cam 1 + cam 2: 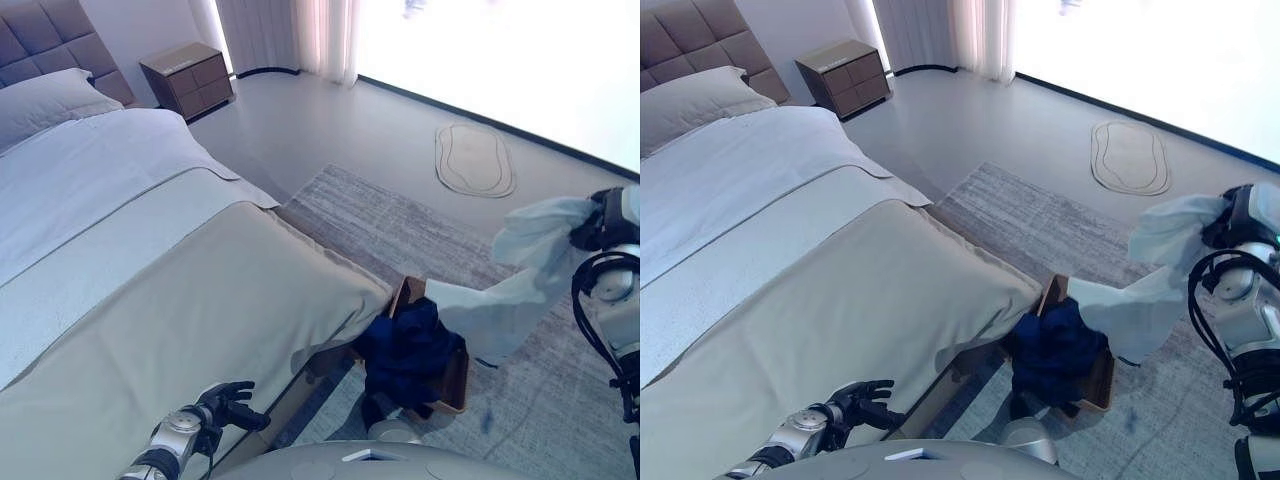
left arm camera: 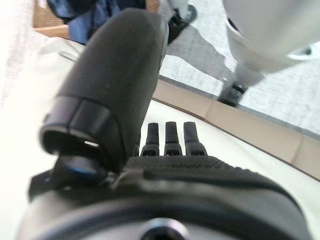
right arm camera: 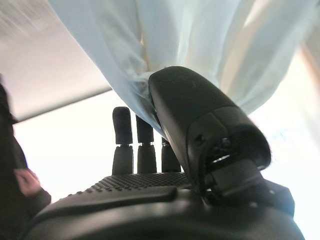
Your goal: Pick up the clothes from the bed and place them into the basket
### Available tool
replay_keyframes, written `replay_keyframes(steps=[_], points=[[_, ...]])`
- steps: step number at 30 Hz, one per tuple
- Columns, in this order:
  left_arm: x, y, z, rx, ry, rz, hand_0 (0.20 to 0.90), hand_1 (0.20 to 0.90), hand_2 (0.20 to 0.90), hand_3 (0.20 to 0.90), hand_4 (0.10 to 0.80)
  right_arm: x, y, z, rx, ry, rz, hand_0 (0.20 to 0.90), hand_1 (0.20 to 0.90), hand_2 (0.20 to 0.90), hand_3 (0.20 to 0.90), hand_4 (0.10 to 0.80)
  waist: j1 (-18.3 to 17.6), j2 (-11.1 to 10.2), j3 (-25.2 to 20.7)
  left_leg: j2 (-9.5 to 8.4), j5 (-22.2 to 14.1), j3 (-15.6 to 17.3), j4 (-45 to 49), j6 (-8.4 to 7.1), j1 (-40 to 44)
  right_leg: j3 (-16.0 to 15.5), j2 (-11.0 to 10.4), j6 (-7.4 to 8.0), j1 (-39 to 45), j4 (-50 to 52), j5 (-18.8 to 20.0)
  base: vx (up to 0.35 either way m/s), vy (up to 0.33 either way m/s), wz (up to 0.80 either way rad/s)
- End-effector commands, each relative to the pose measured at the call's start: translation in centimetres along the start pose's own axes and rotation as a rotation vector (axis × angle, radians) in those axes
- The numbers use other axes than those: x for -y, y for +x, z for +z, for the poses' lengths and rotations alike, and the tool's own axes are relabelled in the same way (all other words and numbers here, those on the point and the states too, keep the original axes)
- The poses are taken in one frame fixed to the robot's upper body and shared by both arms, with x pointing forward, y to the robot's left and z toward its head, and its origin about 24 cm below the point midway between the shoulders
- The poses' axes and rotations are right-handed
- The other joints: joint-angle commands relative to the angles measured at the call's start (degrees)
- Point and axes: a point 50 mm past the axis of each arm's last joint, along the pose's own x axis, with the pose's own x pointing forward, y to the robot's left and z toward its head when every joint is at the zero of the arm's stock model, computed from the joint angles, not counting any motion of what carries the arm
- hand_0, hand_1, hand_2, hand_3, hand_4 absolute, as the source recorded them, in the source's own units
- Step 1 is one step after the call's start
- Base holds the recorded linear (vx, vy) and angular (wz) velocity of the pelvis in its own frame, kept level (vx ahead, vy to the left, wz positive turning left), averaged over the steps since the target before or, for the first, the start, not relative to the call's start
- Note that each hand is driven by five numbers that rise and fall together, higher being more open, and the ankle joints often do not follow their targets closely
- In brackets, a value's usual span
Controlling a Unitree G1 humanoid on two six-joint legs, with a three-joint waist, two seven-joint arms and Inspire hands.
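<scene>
My right hand [image 1: 597, 226] is raised at the right and is shut on a pale blue garment [image 1: 520, 280], pinched between thumb and fingers [image 3: 150, 100]. The garment hangs down to the brown basket [image 1: 455, 380] on the rug beside the bed's foot; its lower end reaches the basket's rim. Dark blue clothes [image 1: 405, 350] fill the basket. My left hand [image 1: 228, 403] rests low on the beige bedcover [image 1: 180, 330] near the bed's foot edge, fingers relaxed and empty [image 2: 170, 137].
The bed has a white sheet [image 1: 90, 190] and pillow [image 1: 45, 100] further up. A wooden nightstand [image 1: 188, 78] stands by the headboard. A grey rug [image 1: 400, 230] lies under the basket, and a small oval mat [image 1: 475, 160] lies near the bright window.
</scene>
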Motion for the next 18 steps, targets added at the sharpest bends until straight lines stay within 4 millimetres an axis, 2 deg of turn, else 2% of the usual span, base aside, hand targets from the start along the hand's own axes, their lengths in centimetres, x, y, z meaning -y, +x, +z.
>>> replay_keyframes(steps=[1, 2, 3, 5, 13, 18], points=[[-2.3, 0.1, 5.0, 0.141, 0.062, 0.068, 0.9, 0.9, 0.9, 0.9, 0.8, 5.3, 2.1, 4.1, 0.102, 0.096, -0.251, 0.3, 0.3, 0.3, 0.2, 0.1, 1.4, -0.4, 4.2, -1.46, -9.6, -5.4, 6.6, 3.64, -1.9, -4.7, 2.8, -1.93, -3.6, 4.9, -3.4, -0.186, -0.079, 0.0], [-2.3, 0.1, 5.7, 0.163, 0.061, 0.073, 0.9, 0.9, 0.9, 0.9, 0.8, 5.2, 2.2, 4.3, 0.1, 0.104, -0.252, 0.3, 0.3, 0.3, 0.2, 0.1, 1.3, -0.1, 5.1, -1.42, -9.6, -5.7, 6.9, 3.53, -2.8, -4.8, 2.7, -2.11, -4.6, 5.5, -3.6, -0.246, -0.03, 0.07], [-2.3, 0.1, 7.4, 0.217, 0.055, 0.078, 0.9, 0.9, 0.9, 0.9, 0.8, 5.1, 2.4, 4.9, 0.107, 0.113, -0.253, 0.3, 0.3, 0.3, 0.2, 0.1, 1.3, 0.9, 7.5, -1.42, -9.3, -6.1, 7.9, 3.26, -4.9, -5.3, 2.3, -2.59, -6.7, 7.0, -4.1, -0.31, -0.018, 0.1], [-2.2, 0.1, 9.1, 0.277, 0.045, 0.08, 0.9, 0.9, 0.9, 0.9, 0.8, 5.0, 2.7, 5.8, 0.12, 0.12, -0.254, 0.3, 0.3, 0.3, 0.2, 0.1, 1.3, 2.5, 10.2, -1.64, -8.7, -7.0, 9.1, 2.99, -7.3, -5.7, 2.1, -3.24, -9.2, 9.1, -4.8, -0.245, 0.009, 0.06], [-2.5, -0.6, 12.9, 0.433, 0.009, 0.093, 0.9, 0.9, 0.9, 0.9, 0.8, 4.4, 3.5, 8.7, 0.162, 0.124, -0.248, 0.3, 0.3, 0.3, 0.2, 0.1, 1.8, 6.4, 17.5, -2.17, -7.2, -9.1, 13.8, 2.34, -15.7, -8.0, 0.9, -4.89, -17.0, 16.1, -7.5, -0.118, -0.043, 0.0], [-3.4, -1.7, 15.6, 0.545, 0.011, 0.1, 0.9, 0.9, 0.9, 0.9, 0.8, 5.3, 4.0, 10.8, 0.169, 0.168, -0.304, 0.3, 0.3, 0.3, 0.2, 0.1, 2.6, 8.5, 21.8, -2.96, -8.8, -10.6, 20.8, 2.22, -23.2, -8.8, 0.4, -5.97, -24.1, 23.7, -11.0, -0.047, -0.073, 0.0]])
